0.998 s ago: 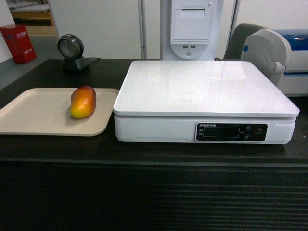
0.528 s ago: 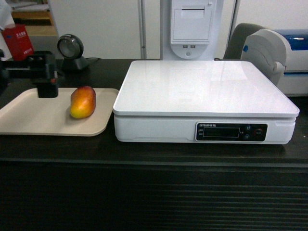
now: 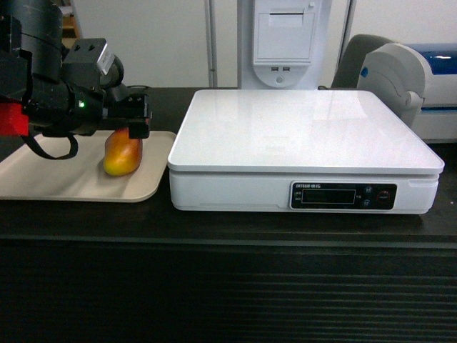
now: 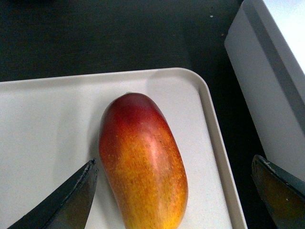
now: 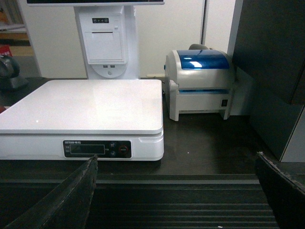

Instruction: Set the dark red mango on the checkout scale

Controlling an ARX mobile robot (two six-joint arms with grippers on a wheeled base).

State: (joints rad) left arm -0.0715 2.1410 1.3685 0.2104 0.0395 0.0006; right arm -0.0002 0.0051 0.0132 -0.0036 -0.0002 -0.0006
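Observation:
The dark red mango lies on a beige tray left of the white scale on the dark checkout counter. My left gripper hovers just over the mango's top end. In the left wrist view the left gripper is open, its fingers well apart on either side of the mango and not touching it. My right gripper is open and empty, low in front of the counter's ribbed face, facing the scale. It is out of the head view.
A grey-blue label printer stands right of the scale, and a white receipt printer post rises behind it. The left arm covers a scanner at the back left. The tray's right rim lies close to the scale's side.
My left arm has swung in from the left edge, crossed the tray to the right, and now stands over the mango. The mango and the scale have not moved.

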